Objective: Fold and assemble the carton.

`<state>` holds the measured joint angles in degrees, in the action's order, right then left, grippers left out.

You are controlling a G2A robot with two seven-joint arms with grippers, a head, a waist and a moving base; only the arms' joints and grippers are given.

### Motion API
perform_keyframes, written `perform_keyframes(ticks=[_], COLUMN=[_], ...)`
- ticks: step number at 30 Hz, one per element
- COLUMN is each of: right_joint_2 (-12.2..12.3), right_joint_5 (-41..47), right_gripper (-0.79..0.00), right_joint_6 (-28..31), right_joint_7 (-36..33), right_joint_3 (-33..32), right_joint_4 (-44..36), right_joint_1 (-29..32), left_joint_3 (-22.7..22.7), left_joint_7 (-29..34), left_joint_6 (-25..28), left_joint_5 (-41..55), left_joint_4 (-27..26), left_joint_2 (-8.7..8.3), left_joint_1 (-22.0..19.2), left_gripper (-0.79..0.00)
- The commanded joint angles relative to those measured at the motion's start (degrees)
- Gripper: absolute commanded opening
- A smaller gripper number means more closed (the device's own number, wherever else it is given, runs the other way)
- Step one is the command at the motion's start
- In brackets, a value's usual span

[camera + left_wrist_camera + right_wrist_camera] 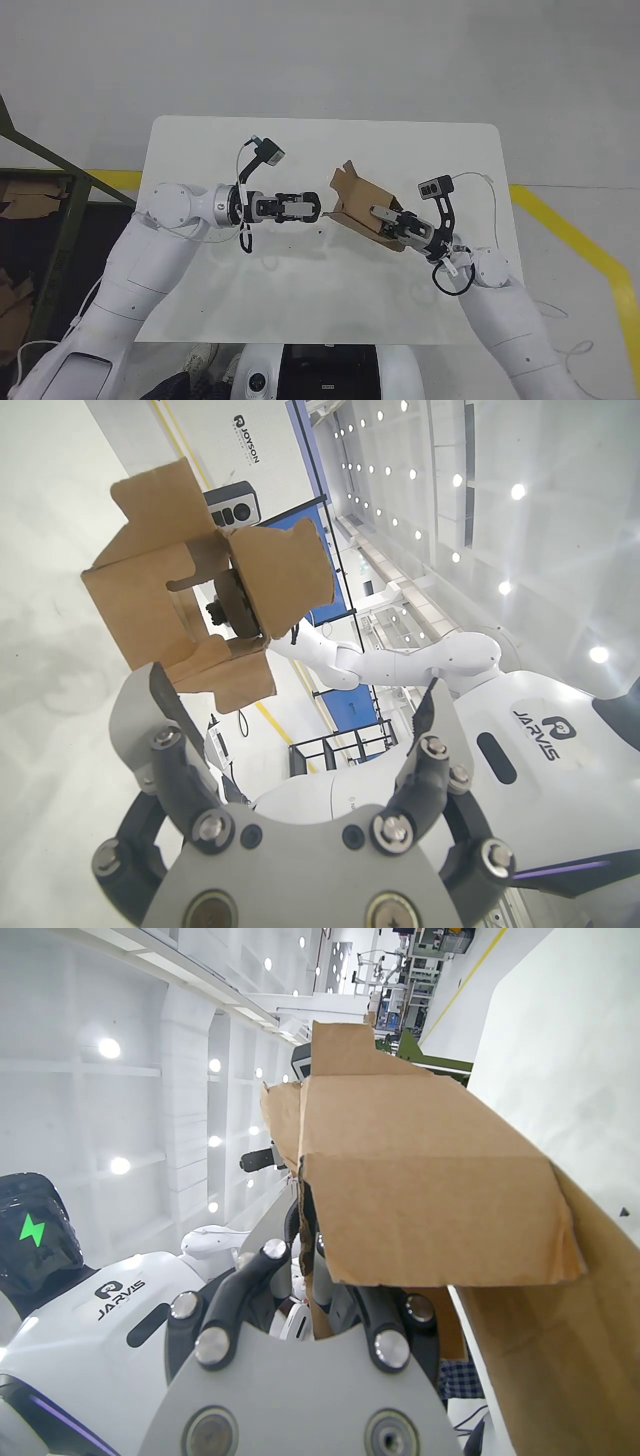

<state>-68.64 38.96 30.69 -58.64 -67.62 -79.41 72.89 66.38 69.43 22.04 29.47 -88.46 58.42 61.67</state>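
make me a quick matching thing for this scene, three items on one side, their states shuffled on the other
Column A
1. brown cardboard carton
2. left hand
3. right hand

Column B
a. shut on a cardboard wall
b. flaps standing open, not yet folded
c. open, holding nothing

Pairs: 1-b, 2-c, 3-a

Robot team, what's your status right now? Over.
Left gripper open, just short of the carton. Right gripper shut on its wall. Carton part-formed, flaps splayed open.
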Motion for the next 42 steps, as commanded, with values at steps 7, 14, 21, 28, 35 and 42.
perform_keyframes(ticks=[7,14,21,28,35,42], right_joint_2=[-0.19,-0.78,-0.86,-0.77,-0.77,-0.77], right_joint_5=[-0.73,-5.69,-9.41,-9.7,-9.7,-9.7], right_gripper=[-0.785,-0.785,-0.785,-0.785,-0.785,-0.785], right_joint_6=[0.55,-2.07,-2.85,-3.25,-3.25,-3.25], right_joint_7=[5.38,11.82,14.16,14.14,14.14,14.14], right_joint_3=[-0.38,1.4,1.45,1.03,1.03,1.03], right_joint_4=[-2.0,-3.19,-2.72,-2.6,-2.6,-2.6], right_joint_1=[1.75,-0.17,-0.68,-0.73,-0.73,-0.73], left_joint_3=[-2.14,-2.63,1.36,6.08,6.08,6.08], left_joint_7=[0.93,0.97,-1.62,-2.86,-2.86,-2.86], left_joint_6=[-0.58,-0.24,2.51,4.83,4.83,4.83], left_joint_5=[-0.23,-0.2,1.52,2.47,2.47,2.47], left_joint_4=[-0.19,-0.34,-0.5,-0.56,-0.56,-0.56], left_joint_2=[0.39,0.58,0.09,-0.68,-0.68,-0.68], left_joint_1=[-0.63,-1.22,0.2,3.05,3.05,3.05], left_gripper=[0.0,0.0,0.0,0.0,0.0,0.0])
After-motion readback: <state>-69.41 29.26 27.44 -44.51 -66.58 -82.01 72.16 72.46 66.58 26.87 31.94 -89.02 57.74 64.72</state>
